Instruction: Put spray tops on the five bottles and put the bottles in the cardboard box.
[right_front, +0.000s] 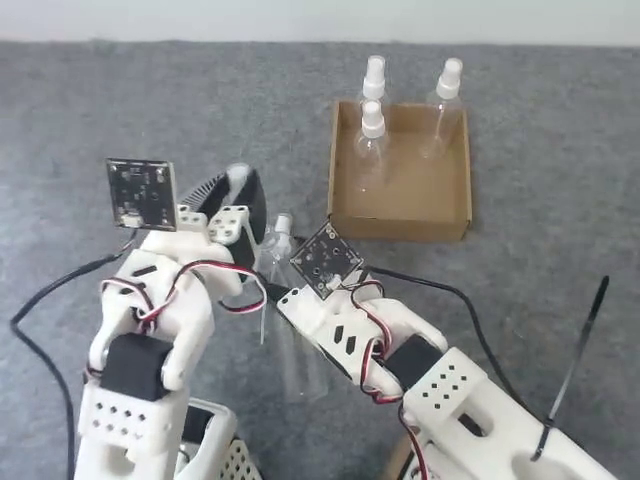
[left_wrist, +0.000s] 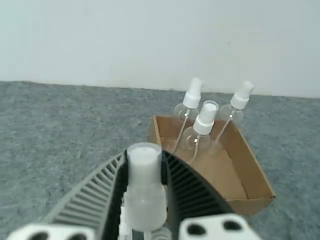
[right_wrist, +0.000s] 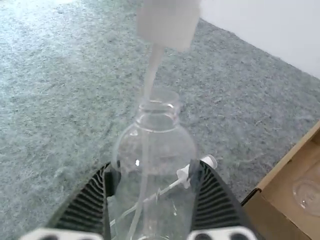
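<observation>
Three capped bottles (right_front: 372, 140) stand in box (right_front: 400, 225), 1 o'clock – done. Left hand (left_wrist: 145, 165) pinches top (left_wrist: 144, 152), tube entering fourth bottle (right_wrist: 150, 145) – pinched by right hand (right_wrist: 154, 172). One more after.

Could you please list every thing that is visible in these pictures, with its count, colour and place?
Brown cardboard box: one, brown, ahead of both arms.
Clear plastic bottles with white spray tops: three, standing in the box.
Clear plastic bottles without tops: two, one on the table, one in the right gripper.
Loose white spray tops: two, one on the table, one in the left gripper, its tube entering the held open bottle.
Grey carpet: one, covers the table.
Thin black strip: one, beside the right arm.
Left gripper: black fingers, shut on the spray top.
Right gripper: black fingers, shut on the bottle.
</observation>
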